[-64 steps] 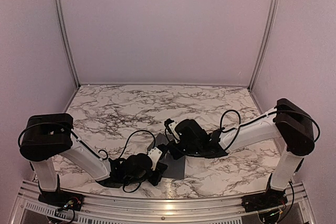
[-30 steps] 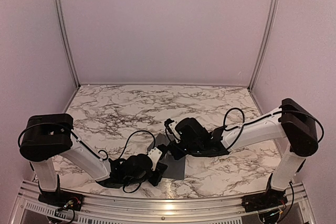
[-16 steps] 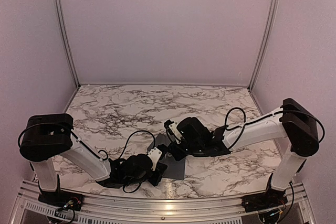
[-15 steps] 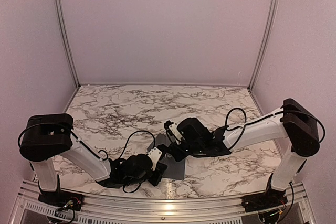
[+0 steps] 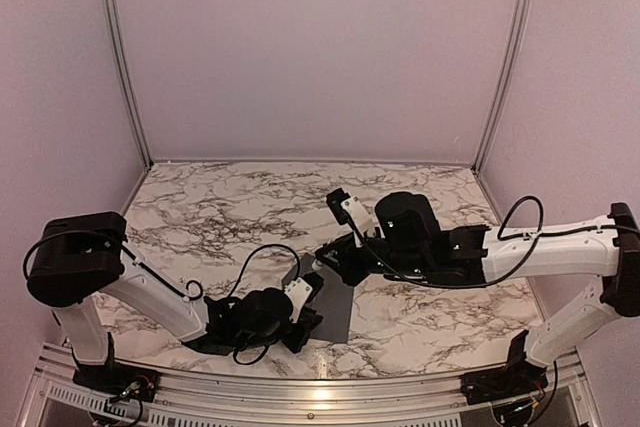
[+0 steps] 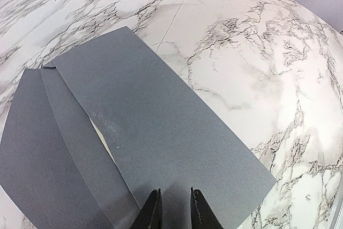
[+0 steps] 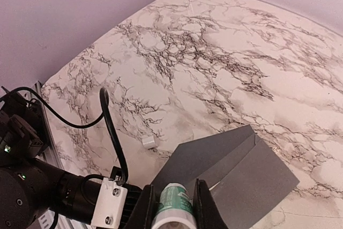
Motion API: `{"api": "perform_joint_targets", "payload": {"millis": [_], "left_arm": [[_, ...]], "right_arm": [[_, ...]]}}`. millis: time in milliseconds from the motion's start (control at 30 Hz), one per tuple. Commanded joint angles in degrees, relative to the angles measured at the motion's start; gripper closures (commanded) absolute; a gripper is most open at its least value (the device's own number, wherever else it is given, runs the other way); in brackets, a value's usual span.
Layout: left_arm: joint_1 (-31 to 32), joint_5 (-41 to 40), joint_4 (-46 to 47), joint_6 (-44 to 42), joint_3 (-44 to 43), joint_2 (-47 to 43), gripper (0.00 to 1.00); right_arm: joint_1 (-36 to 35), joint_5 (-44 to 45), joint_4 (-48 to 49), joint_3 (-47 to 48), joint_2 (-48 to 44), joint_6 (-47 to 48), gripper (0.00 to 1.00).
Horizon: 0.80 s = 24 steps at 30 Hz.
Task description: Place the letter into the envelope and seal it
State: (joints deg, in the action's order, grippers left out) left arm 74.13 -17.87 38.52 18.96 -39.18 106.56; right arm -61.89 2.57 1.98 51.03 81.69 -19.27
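Your right claw [image 7: 174,187] is clamped on a white-and-green plastic tube [image 7: 172,203], raised at 12 o'clock of the flat dark grey paper envelope [image 6: 161,127]. Your left claw [image 6: 175,192] sits at the envelope's 9 o'clock edge on the marble desk [image 5: 220,207], its fingers narrowly apart; I cannot tell whether it grips.

One envelope [image 6: 161,127], one letter [image 6: 101,134], one white-and-green tube [image 7: 172,203], two arms: left arm [image 5: 150,292], right arm [image 5: 545,252].

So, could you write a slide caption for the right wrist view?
Right gripper holds a white-and-green tube over the dark grey envelope lying on the marble table.

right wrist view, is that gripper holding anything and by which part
Yes, the right gripper holds a white-and-green tube, clamped by its sides between both fingers.
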Motion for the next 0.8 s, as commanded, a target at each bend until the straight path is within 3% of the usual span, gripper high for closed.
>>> {"api": "perform_joint_targets", "payload": {"millis": [0, 167, 267, 633, 767], "left_arm": [[0.3, 2.4, -7.3, -1.8, -3.5, -6.6, 0.70], [0.3, 2.9, -13.7, -1.6, -5.0, -15.1, 0.47], [0.3, 1.2, -19.3, -1.4, -5.5, -19.6, 0.39], [0.2, -15.9, -43.5, 2.9, -4.8, -29.3, 0.31], [-1.3, -15.7, -46.9, 5.6, -2.0, -32.9, 0.33]], "right_arm": [[-0.3, 3.0, 0.0, -0.2, -6.2, 1.0, 1.00], [0.3, 6.4, 0.0, -2.7, -11.0, 0.9, 1.00], [0.5, 7.2, 0.1, -4.1, -12.6, 0.8, 1.00], [0.8, 8.8, 2.7, -7.9, -16.0, 2.7, 1.00], [0.7, 8.6, 3.7, -8.5, -15.9, 3.0, 1.00]]}}
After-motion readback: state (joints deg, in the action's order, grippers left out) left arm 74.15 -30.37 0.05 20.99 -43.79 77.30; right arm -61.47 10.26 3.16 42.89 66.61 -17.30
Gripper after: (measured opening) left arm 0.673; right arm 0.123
